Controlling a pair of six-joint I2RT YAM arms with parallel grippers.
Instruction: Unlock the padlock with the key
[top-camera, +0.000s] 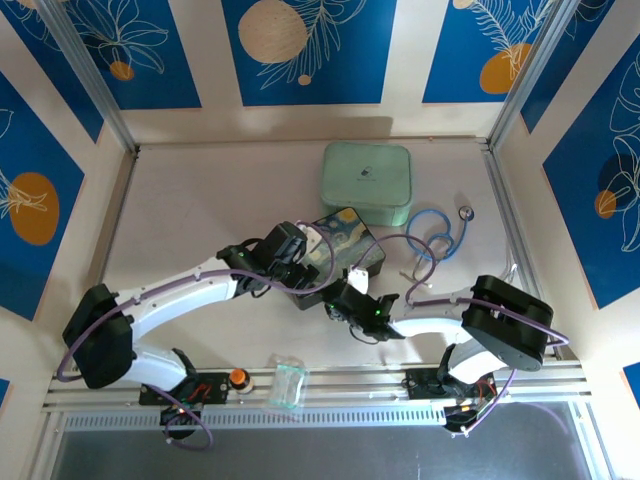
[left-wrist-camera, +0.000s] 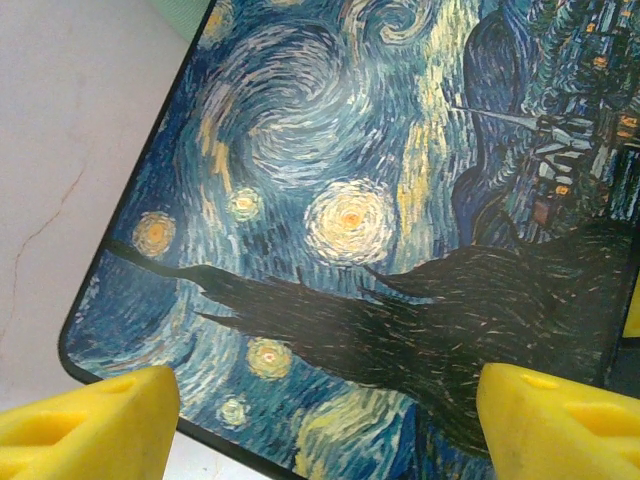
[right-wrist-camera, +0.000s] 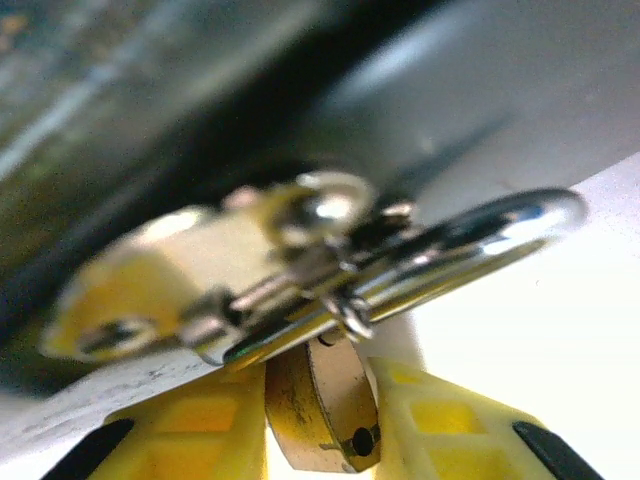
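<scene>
"Where's the padlock (right-wrist-camera: 312, 405)?"

"Pinched by its brass body between the right jaws, silver shackle sticking out, beside the painted tin (left-wrist-camera: 330, 180). The left jaws hang spread wide above that tin's lid."

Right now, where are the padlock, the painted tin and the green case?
padlock (right-wrist-camera: 318, 400), right wrist view, brass body.
painted tin (left-wrist-camera: 330, 210), left wrist view, middle of the lid.
green case (top-camera: 366, 184), top external view, centre of the lid.
</scene>
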